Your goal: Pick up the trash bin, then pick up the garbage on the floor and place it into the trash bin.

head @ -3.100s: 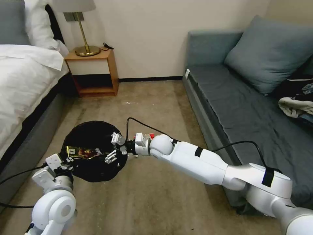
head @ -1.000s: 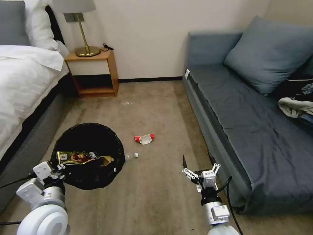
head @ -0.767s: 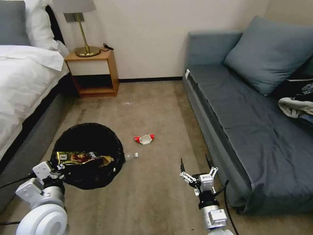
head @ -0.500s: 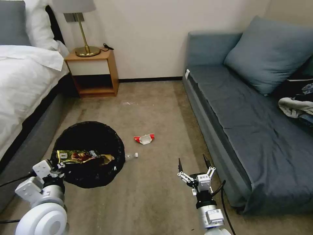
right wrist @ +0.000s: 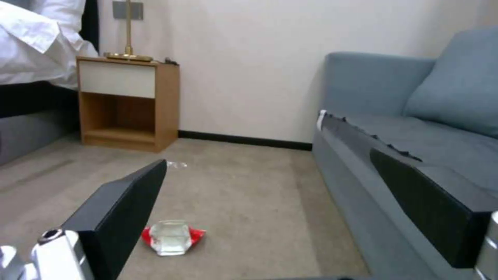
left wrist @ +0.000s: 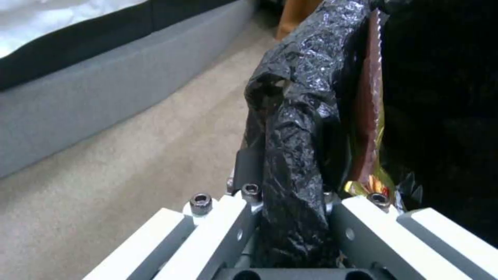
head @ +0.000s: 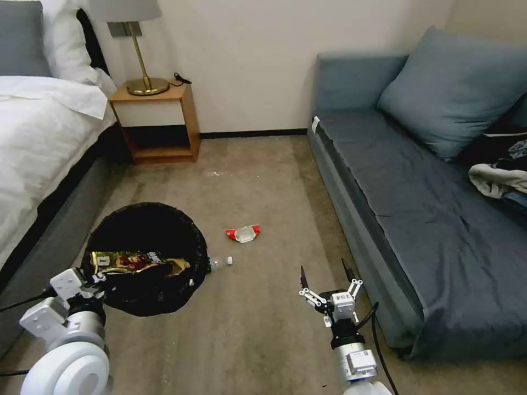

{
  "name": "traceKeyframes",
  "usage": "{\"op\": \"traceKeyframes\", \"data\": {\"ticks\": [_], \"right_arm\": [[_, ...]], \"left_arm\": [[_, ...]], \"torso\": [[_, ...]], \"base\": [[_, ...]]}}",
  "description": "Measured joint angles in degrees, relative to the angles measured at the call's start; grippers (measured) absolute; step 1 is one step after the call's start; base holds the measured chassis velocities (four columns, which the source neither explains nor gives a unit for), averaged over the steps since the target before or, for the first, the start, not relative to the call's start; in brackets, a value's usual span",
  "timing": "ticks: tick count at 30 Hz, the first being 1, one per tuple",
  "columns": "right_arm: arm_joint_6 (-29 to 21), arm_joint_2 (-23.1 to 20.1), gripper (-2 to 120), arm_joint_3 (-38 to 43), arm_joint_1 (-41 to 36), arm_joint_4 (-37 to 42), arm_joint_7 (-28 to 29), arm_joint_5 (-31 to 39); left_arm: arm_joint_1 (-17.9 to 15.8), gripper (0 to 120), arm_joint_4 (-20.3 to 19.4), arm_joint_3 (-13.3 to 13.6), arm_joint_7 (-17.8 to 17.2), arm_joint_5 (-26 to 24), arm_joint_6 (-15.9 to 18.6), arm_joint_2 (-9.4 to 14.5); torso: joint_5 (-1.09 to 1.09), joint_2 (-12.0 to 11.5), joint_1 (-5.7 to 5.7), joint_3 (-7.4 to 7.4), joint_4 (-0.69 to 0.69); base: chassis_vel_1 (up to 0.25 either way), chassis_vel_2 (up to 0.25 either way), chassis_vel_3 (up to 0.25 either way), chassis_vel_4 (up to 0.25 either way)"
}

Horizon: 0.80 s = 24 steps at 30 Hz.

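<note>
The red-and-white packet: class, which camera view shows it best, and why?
The head view: the red-and-white packet lies whole on bare carpet. The right wrist view shows it low, partly behind a gripper finger. The left wrist view faces the trash bin's rim.

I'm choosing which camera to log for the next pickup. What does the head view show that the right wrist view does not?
Head view alone: the trash bin held at its rim by the left gripper, the gold-brown snack wrapper inside it, the clear bottle on the carpet beside the bin, and the clothes heap on the sofa.

Right wrist view alone: a low, close look past the right gripper's open fingers.

Both: the red-and-white packet on the carpet, the nightstand, lamp and sofa.
</note>
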Motion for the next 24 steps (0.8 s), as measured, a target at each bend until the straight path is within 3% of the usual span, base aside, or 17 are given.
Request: {"op": "traceKeyframes", "data": {"ticks": [24], "right_arm": [[0.5,1.2,100,-0.8,-2.6,-0.7,0.5,-1.8]], "left_arm": [[0.0,3,0.1,0.1,0.0,-0.1,-0.1,-0.5]], "torso": [[0.00,0.0,0.00,0.00,0.00]], "base": [[0.000,0.000,0.000,0.000]]}}
